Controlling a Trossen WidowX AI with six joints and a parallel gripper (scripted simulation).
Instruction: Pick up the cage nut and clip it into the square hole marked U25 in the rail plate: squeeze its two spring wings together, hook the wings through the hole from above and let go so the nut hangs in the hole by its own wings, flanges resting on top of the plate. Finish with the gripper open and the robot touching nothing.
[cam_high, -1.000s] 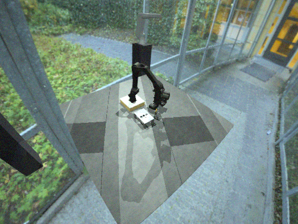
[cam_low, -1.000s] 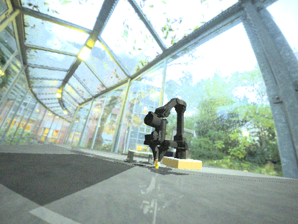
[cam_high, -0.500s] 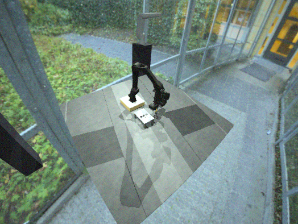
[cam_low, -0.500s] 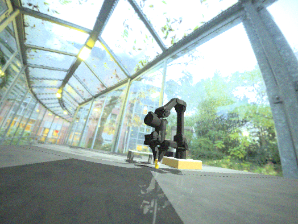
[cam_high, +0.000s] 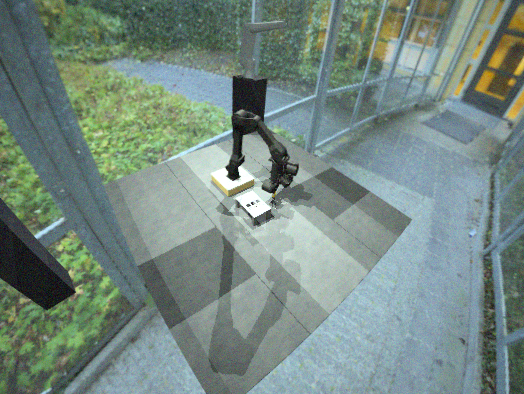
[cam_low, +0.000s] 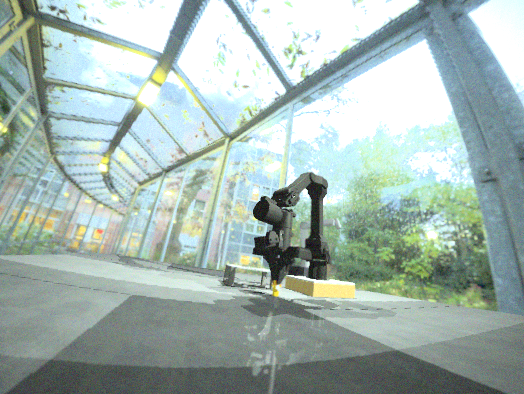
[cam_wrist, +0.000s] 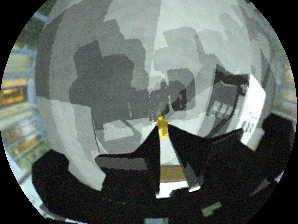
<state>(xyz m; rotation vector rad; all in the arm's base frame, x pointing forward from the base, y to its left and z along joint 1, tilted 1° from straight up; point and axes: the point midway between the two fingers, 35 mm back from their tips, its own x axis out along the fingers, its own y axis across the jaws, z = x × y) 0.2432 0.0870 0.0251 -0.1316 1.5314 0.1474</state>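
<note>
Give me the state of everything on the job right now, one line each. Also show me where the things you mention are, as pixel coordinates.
Gripper (cam_high: 274, 193) (cam_low: 275, 281) (cam_wrist: 162, 127): shut on the cage nut, beside the plate.
Cage nut (cam_low: 275, 289) (cam_wrist: 162, 127): held between the fingertips, not clipped in.
Rail plate (cam_high: 248, 200) (cam_low: 251, 268) (cam_wrist: 255, 100): raised on its supports, holes facing up.

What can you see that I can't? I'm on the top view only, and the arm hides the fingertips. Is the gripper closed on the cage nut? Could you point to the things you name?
Observer: Yes. The wrist view shows the yellow cage nut (cam_low: 275, 288) (cam_wrist: 162, 127) between the fingertips of the gripper (cam_high: 274, 194) (cam_low: 275, 283) (cam_wrist: 162, 127).

Operator: Is it over the rail plate (cam_high: 252, 204) (cam_low: 248, 267) (cam_wrist: 256, 100) yet?

Observer: No. The exterior view shows it beside the plate, lower than the plate's top.

Operator: And how is the plate held up?

Observer: In the exterior view it stands on dark supports (cam_low: 229, 275) at its ends, with a gap beneath.
</note>
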